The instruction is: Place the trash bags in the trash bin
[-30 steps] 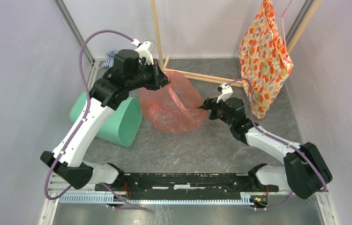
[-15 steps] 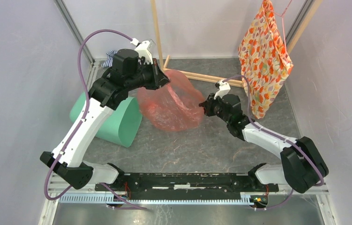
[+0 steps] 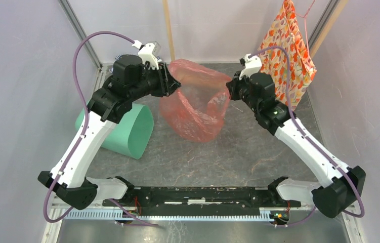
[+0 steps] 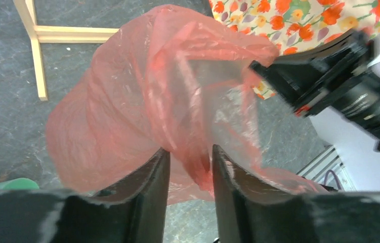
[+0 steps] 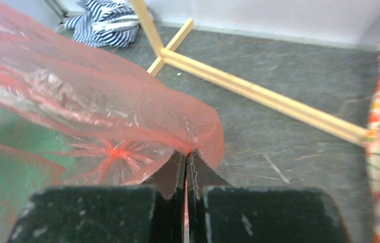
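Note:
The trash bag [image 3: 198,109], thin crinkly red-orange film, hangs lifted off the floor and stretched between my two grippers, its mouth spread. My right gripper [image 3: 229,90] is shut on the bag's right edge, and the film is pinched between its fingertips [image 5: 185,153]. My left gripper [image 3: 173,83] is at the bag's left edge. Its jaws stand apart [image 4: 190,149] with a fold of the bag [image 4: 142,91] hanging loose between them. The mint-green trash bin [image 3: 127,132] lies on its side left of the bag, mouth toward the near right, under my left arm.
An orange floral cloth [image 3: 285,61] hangs at the back right, close behind my right wrist. A wooden frame [image 5: 258,93] stands on the floor behind the bag, its post [image 3: 167,30] rising at the back. A striped cloth [image 5: 104,20] lies in the back left corner.
My right gripper shut on the bag's edge and rose toward the back, lifting and spreading the bag. My left gripper's jaws have parted and it shifted slightly left.

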